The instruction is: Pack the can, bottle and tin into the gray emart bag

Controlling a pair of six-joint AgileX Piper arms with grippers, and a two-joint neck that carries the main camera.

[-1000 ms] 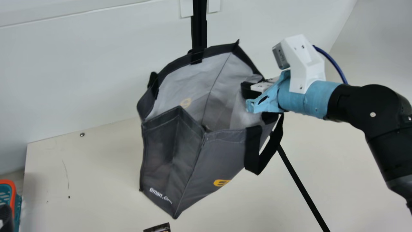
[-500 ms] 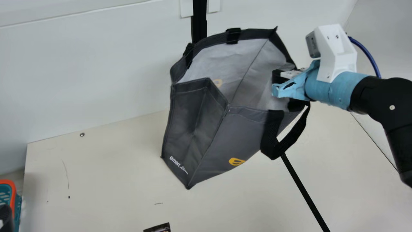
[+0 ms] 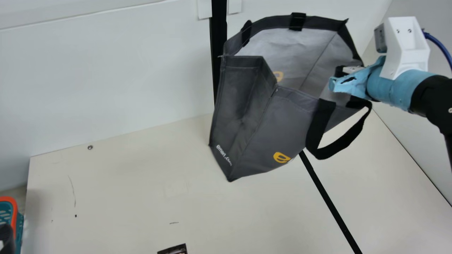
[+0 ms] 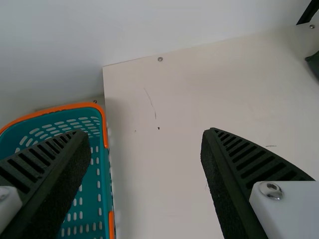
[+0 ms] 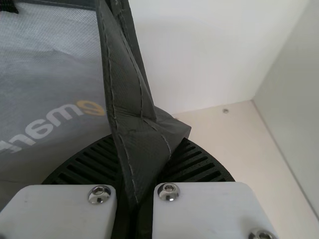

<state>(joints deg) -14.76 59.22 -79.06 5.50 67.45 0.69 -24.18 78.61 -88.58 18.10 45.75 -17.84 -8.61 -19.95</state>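
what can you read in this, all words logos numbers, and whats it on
"emart.com": white, low on the gray bag
"e": orange, on the bag's next panel
"e": orange, on the bag's lining; the pale letters beside it in the right wrist view read "mart"
Small dark object at the main view's bottom edge: too cut off to read

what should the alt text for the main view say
The right gripper pinches the side of an open, tilted gray emart bag over a cream table. A teal basket with an orange rim sits at the left edge, and a small dark item pokes in at the bottom.
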